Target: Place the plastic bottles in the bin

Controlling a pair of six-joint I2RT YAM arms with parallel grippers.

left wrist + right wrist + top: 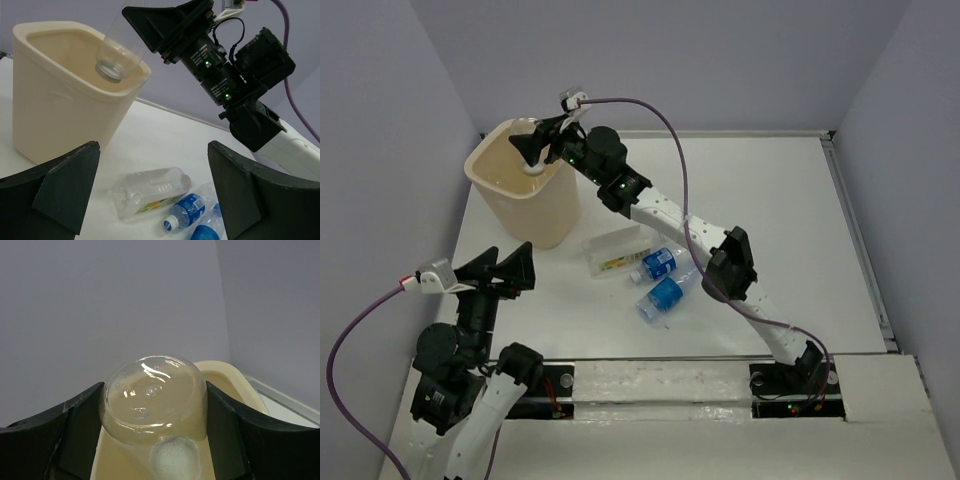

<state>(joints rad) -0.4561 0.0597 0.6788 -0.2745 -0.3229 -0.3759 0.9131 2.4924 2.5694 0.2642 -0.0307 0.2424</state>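
The bottle in play is an unlabelled bottle [117, 52], small and clear, with a whitish cap on its neck. It is clamped between the two fingers of the right tool [544, 149], which is closed on its body. It hangs neck-down and tilted over the mouth of the bin [548, 215], its capped neck about level with the rim. The right wrist view looks onto its rounded, dimpled base, with the cream inside of the bin behind it. The bin is a tall cream-beige basket with a rounded-square rim, narrowing downward, and it stands at the far left of the white counter [770, 220]. Four bottles can be counted: the held one and three lying on their sides on the counter just right of the bin. These are one squarish bottle [615, 252] with a white, yellow and green label, and beside it two with blue labels, the upper blue bottle [660, 264] and the lower blue bottle [667, 296], close together. The left tool [503, 266] hangs above the counter near the bin, fingers spread wide and holding nothing.
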